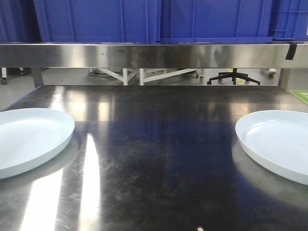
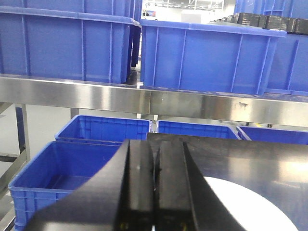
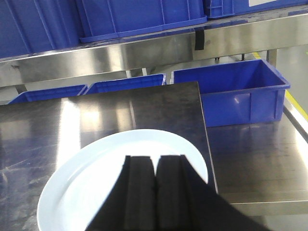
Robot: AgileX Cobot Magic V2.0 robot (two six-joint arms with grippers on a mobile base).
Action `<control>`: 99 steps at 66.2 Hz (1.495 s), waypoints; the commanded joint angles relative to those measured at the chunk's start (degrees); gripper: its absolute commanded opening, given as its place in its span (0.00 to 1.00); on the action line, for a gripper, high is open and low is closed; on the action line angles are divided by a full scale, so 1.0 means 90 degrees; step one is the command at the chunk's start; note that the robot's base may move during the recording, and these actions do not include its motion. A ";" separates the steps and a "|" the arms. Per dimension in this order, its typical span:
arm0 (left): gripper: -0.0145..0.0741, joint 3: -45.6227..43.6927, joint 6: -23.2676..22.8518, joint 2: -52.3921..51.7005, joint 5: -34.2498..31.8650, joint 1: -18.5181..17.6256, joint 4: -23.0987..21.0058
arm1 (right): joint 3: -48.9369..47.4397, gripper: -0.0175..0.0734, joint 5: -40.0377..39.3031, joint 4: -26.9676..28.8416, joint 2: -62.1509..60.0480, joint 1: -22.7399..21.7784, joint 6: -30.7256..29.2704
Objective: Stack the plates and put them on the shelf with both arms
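Resting flat on the steel table [image 1: 159, 159], the two plates are well apart and unstacked. The left plate [image 1: 29, 139] sits at the table's left side and the right plate [image 1: 279, 142] at its right side. Both are cut off by the frame edges in the front view. Dark, reflective tabletop runs between them, with bright glare streaks toward the table's left half.

Left gripper [image 2: 155, 149]: fingers pressed together, no gap visible, nothing held. It is raised over the table's left part. In the left wrist view a slice of pale plate shows on the table just to the right of the fingers. There is no contact between fingers and plate.

Right gripper [image 3: 154, 161]: fingers likewise closed against each other, gripping nothing. It hangs over the table's right part, with the right plate ahead of it and partly hidden by the fingers. That plate lies close to the table's right edge. The fingers do not touch the plate.

A stainless shelf [image 1: 154, 54] spans above the table's far edge and is loaded with blue crates [image 1: 96, 19]. A strip of black tape [image 1: 290, 50] is on its front lip, toward the table's right end. Neither plate is on the shelf.

Open blue bins [image 2: 62, 168] stand on the floor beyond the table's far and left sides. Another bin [image 3: 240, 91] stands past its right far corner. An office chair base [image 1: 233, 77] is visible on the floor under the shelf, behind the table.
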 commanded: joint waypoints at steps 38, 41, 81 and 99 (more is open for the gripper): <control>0.26 0.0015 -0.0015 -0.0100 -0.0504 0.0000 -0.0057 | -0.0008 0.25 -0.0559 0.0008 -0.0115 -0.0024 -0.0039; 0.26 0.0015 -0.0015 -0.0100 -0.0504 0.0000 -0.0057 | -0.0008 0.25 -0.0559 0.0008 -0.0115 -0.0024 -0.0039; 0.26 -0.5495 0.0034 0.3413 0.4110 -0.0389 0.1199 | -0.0008 0.25 -0.0559 0.0008 -0.0115 -0.0024 -0.0039; 0.26 -0.6726 0.0034 0.5045 0.4654 -0.0411 0.1251 | -0.0008 0.25 -0.0559 0.0008 -0.0115 -0.0024 -0.0039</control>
